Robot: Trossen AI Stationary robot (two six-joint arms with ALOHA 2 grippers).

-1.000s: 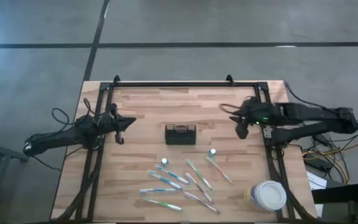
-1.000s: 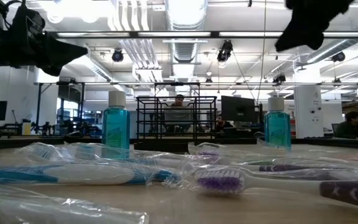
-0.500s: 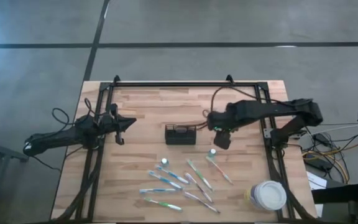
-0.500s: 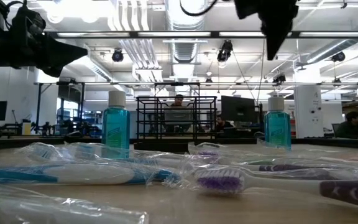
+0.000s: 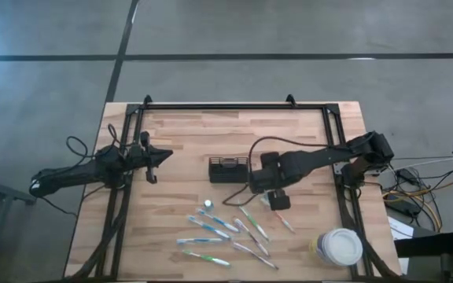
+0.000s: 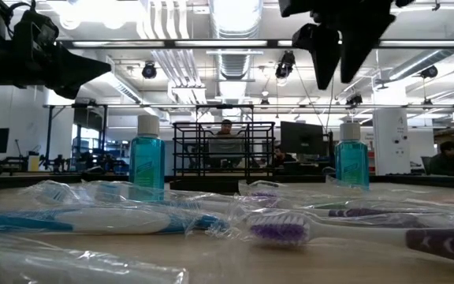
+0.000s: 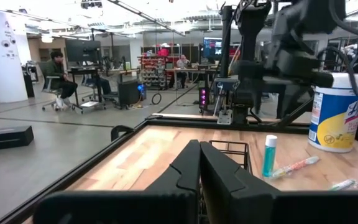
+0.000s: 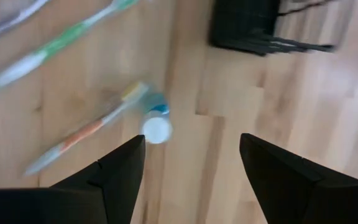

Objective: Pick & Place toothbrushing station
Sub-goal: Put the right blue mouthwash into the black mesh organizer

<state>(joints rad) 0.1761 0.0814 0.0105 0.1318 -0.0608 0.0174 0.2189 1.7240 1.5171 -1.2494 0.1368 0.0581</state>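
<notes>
Wooden counter (image 5: 179, 134), right claw (image 8: 191, 163) spread wide above a small white-capped tube (image 8: 156, 126)
Wire caddy (image 5: 228, 169) sits just beyond that claw, toothbrushes (image 5: 211, 228) scattered beside and below it; left claw (image 7: 199, 163) waits pinched shut, well apart. Risk: the upright tube may tip if one finger clips it on descent, or roll into the orange brush (image 8: 86, 132) touching it

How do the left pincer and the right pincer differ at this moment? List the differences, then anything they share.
The left pincer is shut; the right pincer is open wide.

The left pincer waits near the table's left edge, away from the items; the right pincer hangs over a white-capped tube, beside the black caddy.

Both are dark, two-fingered and empty.
</notes>
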